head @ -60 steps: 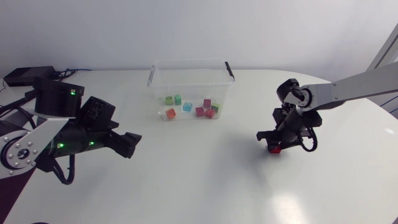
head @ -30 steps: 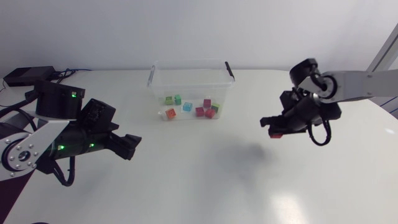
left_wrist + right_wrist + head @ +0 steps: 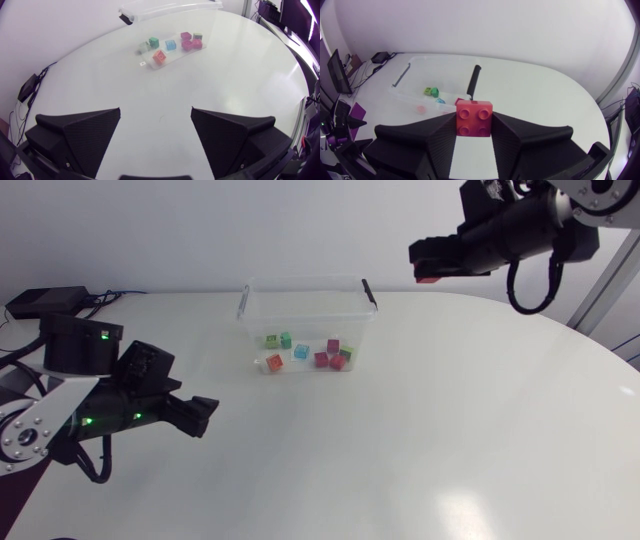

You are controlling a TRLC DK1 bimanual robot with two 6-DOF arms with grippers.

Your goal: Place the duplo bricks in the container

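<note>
Our right arm is cut off at the far right corner of the head view. Only its last links and the right end effector show there. In that view the red brick it carries is no more than a red sliver under the fingertips.

The right wrist view shows the brick plainly. It has four studs, which face the camera, and the two black fingers are closed against two of its sides and grip it. Brick and fingers cover part of the container ahead of them. In the left wrist view the container's clear walls are hard to make out, and we see only its rim and one black clip.

The counter is white and smooth, with a rounded edge on the right. A black box with cables sits at its far left edge.

The container stands open-topped at the far middle of the counter, with a black clip at each end. Loose bricks lie on its floor: green ones at the left, a light blue one in the middle, an orange-red one nearest us, and magenta and red ones at the right. We count about eight but cannot be sure.

The right end effector hangs high over the counter, right of the container and apart from it. Our left end effector sits low over the near left of the counter, its fingers spread wide with nothing between them. The container is ahead of it, well apart.
</note>
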